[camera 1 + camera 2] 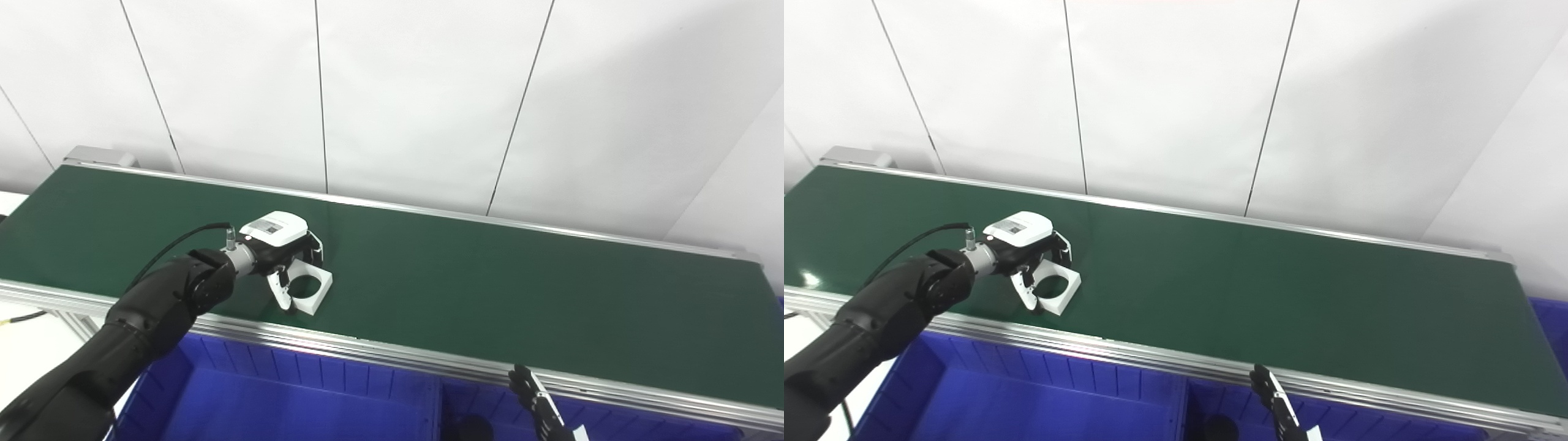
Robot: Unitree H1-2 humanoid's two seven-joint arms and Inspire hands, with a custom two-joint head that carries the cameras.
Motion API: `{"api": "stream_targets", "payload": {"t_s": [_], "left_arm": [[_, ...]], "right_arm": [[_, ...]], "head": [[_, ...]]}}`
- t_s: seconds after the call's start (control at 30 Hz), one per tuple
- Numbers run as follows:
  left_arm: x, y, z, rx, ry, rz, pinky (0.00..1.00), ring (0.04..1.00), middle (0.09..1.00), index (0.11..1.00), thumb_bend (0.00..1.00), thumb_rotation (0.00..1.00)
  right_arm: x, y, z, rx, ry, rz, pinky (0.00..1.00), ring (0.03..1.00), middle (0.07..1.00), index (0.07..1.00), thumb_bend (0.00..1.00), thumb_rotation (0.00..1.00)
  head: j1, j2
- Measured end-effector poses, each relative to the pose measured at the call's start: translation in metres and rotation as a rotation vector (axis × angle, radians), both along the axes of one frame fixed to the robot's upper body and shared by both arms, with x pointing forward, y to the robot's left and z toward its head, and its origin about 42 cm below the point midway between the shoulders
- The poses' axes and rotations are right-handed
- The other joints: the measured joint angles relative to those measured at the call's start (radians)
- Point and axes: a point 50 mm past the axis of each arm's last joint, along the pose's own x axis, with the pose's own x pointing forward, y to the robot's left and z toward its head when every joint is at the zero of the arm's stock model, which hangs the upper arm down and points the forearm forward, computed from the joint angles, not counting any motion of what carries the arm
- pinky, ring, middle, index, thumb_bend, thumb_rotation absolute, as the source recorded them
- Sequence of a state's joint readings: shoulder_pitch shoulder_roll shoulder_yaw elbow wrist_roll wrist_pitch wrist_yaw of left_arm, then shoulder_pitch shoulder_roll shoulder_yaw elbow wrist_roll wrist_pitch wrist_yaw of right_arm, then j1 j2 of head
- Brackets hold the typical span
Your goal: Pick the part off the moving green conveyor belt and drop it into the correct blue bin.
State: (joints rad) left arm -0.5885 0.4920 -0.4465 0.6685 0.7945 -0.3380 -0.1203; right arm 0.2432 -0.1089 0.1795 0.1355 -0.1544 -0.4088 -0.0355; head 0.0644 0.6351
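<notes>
Across the upper half of the frame we see a white panelled wall (pixel 416 92), its panels divided by thin dark seams (pixel 320 92) that run nearly upright, some slanting. At the far left edge we make out a pale surface (pixel 9 199), and at the lower left a white floor or surface area (pixel 30 343). There a thin black cable with a yellow tip (pixel 21 317) lies.

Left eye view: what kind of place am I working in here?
Probably a factory-style sorting station or test cell. A long green conveyor belt with metal rails runs past plain white wall panels, blue bins sit below its near edge, and the left robot hand reaches a white part.
</notes>
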Motion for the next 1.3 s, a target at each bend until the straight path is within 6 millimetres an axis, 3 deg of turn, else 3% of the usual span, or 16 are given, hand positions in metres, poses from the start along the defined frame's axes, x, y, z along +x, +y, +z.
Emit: {"api": "stream_targets", "payload": {"t_s": [0.17,0.27,0.37,0.5,0.63,0.77,0.93,1.0,1.1,1.3], "left_arm": [[-0.002,-0.001,-0.002,-0.036,-0.017,-0.007,0.34,0.407,0.428,0.520,0.52,0.00],[-0.006,0.001,0.002,-0.107,-0.047,-0.003,0.34,0.388,0.487,0.524,0.50,0.00],[-0.017,0.003,0.015,-0.263,-0.125,0.005,0.34,0.367,0.481,0.534,0.49,0.00],[-0.029,0.003,0.046,-0.479,-0.263,0.014,0.19,0.403,0.492,0.492,0.50,0.00],[-0.050,-0.009,0.064,-0.643,-0.334,-0.014,0.29,0.372,0.484,0.535,0.49,0.00],[-0.074,-0.025,0.057,-0.727,-0.325,-0.034,0.31,0.377,0.508,0.525,0.49,0.00],[-0.108,-0.033,0.045,-0.805,-0.300,-0.041,0.29,0.361,0.491,0.542,0.49,0.00],[-0.120,-0.036,0.036,-0.815,-0.278,-0.033,0.26,0.424,0.478,0.515,0.50,0.00],[-0.140,-0.046,0.027,-0.846,-0.255,-0.038,0.30,0.379,0.498,0.524,0.49,0.00],[-0.164,-0.064,0.006,-0.836,-0.138,-0.088,0.37,0.419,0.518,0.488,0.50,0.00]], "right_arm": [[0.000,0.000,0.001,0.006,-0.002,0.001,0.92,0.904,0.905,0.929,0.89,0.37],[-0.001,0.002,0.002,0.012,-0.003,0.002,0.93,0.902,0.904,0.930,0.90,0.39],[-0.002,0.003,0.002,0.009,-0.005,0.007,0.92,0.900,0.899,0.930,0.90,0.39],[-0.003,0.007,0.007,0.013,-0.021,0.007,0.91,0.897,0.898,0.927,0.91,0.38],[-0.003,0.010,0.007,0.014,-0.023,0.008,0.90,0.897,0.902,0.929,0.91,0.41],[-0.003,0.013,0.011,0.017,-0.035,0.008,0.89,0.895,0.905,0.931,0.92,0.43],[-0.002,0.018,0.018,0.008,-0.064,0.012,0.89,0.889,0.896,0.923,0.91,0.42],[-0.001,0.019,0.020,0.001,-0.074,0.015,0.87,0.882,0.895,0.924,0.91,0.43],[-0.002,0.022,0.022,-0.010,-0.074,0.015,0.89,0.884,0.898,0.927,0.91,0.44],[-0.001,0.027,0.025,-0.020,-0.071,0.015,0.84,0.873,0.887,0.915,0.93,0.44]], "head": [[-0.003,0.002],[-0.024,0.009],[-0.043,0.017],[-0.084,0.029],[-0.101,0.038],[-0.167,0.081],[-0.207,0.100],[-0.218,0.109],[-0.232,0.135],[-0.248,0.155]]}}
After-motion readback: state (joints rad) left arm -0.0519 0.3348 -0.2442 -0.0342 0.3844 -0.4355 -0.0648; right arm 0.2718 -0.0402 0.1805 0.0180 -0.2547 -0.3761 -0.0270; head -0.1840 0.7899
